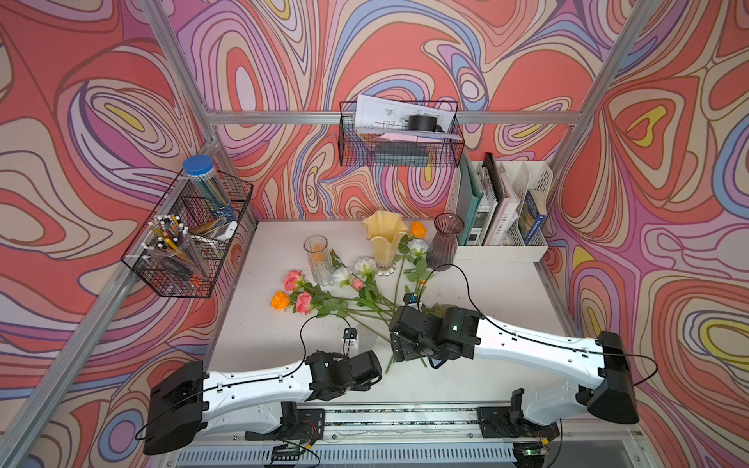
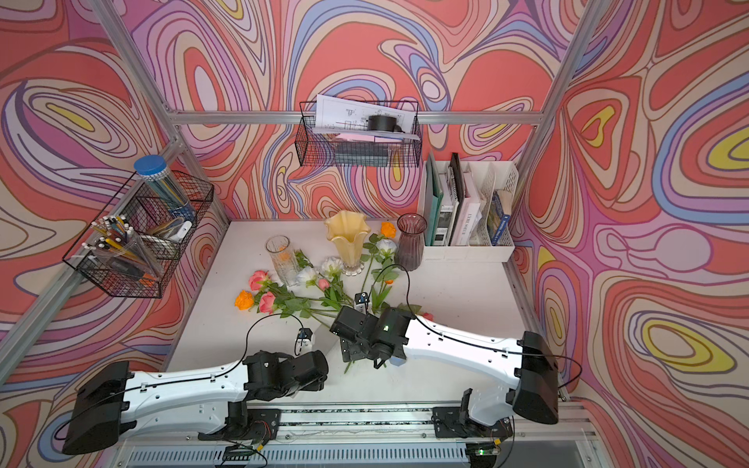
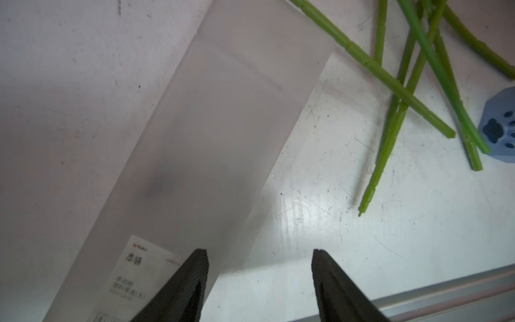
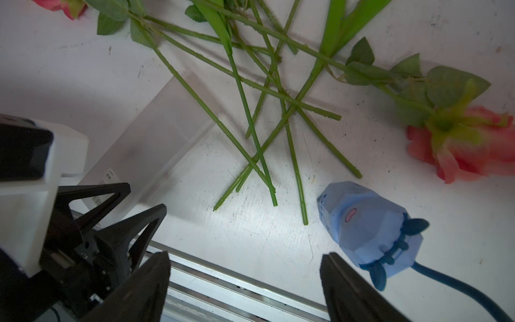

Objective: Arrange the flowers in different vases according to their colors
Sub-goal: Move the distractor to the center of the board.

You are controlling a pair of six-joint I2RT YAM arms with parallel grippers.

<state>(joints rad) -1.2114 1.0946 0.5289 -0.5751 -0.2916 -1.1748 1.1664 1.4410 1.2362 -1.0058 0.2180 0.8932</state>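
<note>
right, both arms are in over the white counter. my left claw is spread open with nothing between the jaws, hovering over a frosted translucent plastic sheet that lies flat at centre frame in the left wrist view. my right claw gapes wide and empty too, at the bottom of the right wrist view.

the long green-stemmed artificial flowers lie loose in a heap mid-counter. their blooms fan toward the centre left of a top view, and their bare stem ends cross just ahead of my right claw. i reckon those ends are the handles to go for, since nothing leafy is in the way there. one pink-coral rose lies apart at the right edge of that wrist view.

the clear patterned glass cylinder vase, the creamy-yellow wavy-rimmed footed vase and the smoky-purple ribbed glass vase stand upright in a row above the heap, mouths up, ready to receive. an orange blur shows through the clear one, and i can't tell whether it is inside or behind. sorting looks barely begun.

a small light-blue plastic toy sits just beside the stem tips, so i could clip it.
</note>
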